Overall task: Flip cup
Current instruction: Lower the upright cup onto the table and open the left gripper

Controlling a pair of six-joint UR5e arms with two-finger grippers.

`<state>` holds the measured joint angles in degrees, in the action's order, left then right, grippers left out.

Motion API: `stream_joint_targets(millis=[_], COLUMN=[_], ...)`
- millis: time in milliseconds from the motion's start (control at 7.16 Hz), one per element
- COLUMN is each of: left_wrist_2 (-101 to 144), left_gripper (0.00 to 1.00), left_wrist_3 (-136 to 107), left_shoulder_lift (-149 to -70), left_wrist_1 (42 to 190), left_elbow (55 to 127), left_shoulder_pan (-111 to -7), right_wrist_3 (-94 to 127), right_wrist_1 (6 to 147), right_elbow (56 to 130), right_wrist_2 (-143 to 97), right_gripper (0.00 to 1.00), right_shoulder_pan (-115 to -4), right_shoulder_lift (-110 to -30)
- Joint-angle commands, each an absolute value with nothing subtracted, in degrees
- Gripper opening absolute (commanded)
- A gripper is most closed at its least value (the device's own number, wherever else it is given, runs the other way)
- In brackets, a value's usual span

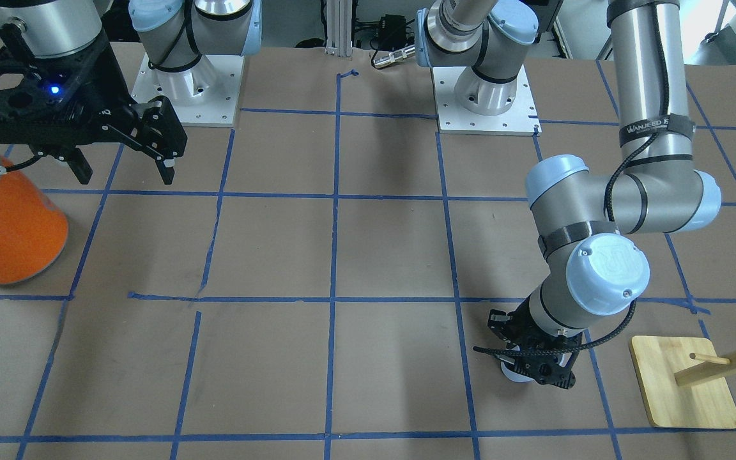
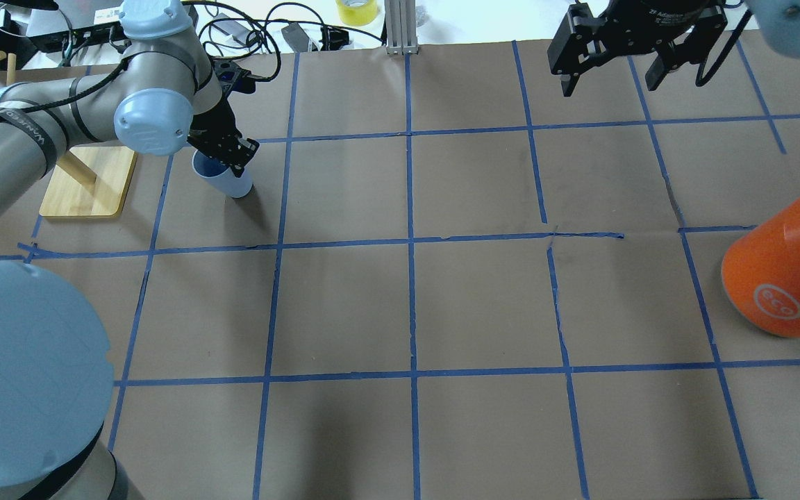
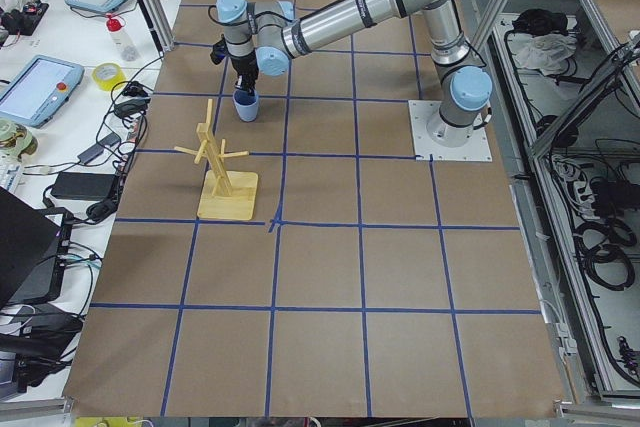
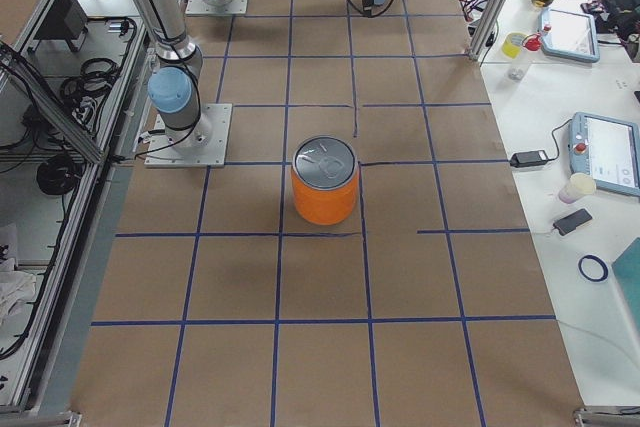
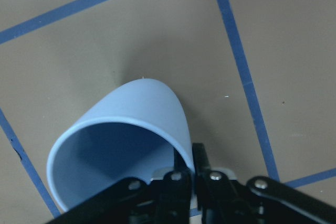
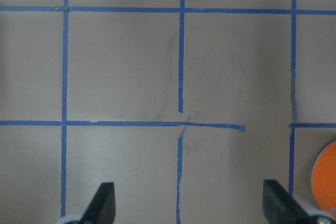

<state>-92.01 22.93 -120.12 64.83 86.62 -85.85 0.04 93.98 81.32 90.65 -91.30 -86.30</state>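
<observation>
The pale blue cup [image 2: 228, 182] is at the far left of the table, upright, with its darker blue inside showing in the left wrist view [image 5: 113, 156]. My left gripper [image 2: 230, 150] is shut on the cup's rim, one finger inside and one outside the wall. The cup's base is at or close to the paper; I cannot tell if it touches. The cup also shows in the front view [image 1: 510, 372] under the gripper [image 1: 534, 363]. My right gripper [image 2: 610, 78] is open and empty, high over the far right, and shows in the right wrist view [image 6: 189, 208].
A large orange can [image 2: 782, 278] with a silver top stands at the right edge. A wooden peg stand on a board [image 2: 87, 186] sits just left of the cup. Blue tape lines grid the brown paper table [image 2: 407, 305].
</observation>
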Motion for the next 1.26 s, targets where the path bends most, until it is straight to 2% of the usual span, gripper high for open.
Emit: stream_joint_targets(millis=[0,140,559,1118], left_wrist_2=[-91.85,-91.50,-90.52,-95.84], left_gripper=[0.62,1.00,1.00,1.00], left_wrist_3=[22.68,22.59,22.41,12.72], left_shoulder_lift=[-120.32,-120.32,-115.78,-97.34], left_wrist_1=[64.77,64.69,68.18,82.86], left_elbow=[87.27,87.97,87.19,86.22], left_shoulder_pan=[-85.96,-86.04,-89.02,-89.21], right_wrist_3=[0.09,0.00,-0.88,-0.88], right_wrist_1=[95.27,95.53,98.70,98.61], right_elbow=[81.65,83.65,84.99,84.99], right_wrist_2=[90.79,90.44,90.27,90.27], right_gripper=[1.00,1.00,1.00,1.00], right_shoulder_pan=[-91.14,-91.06,-91.14,-90.97], right_shoulder_lift=[-86.22,-86.31,-86.84,-87.01])
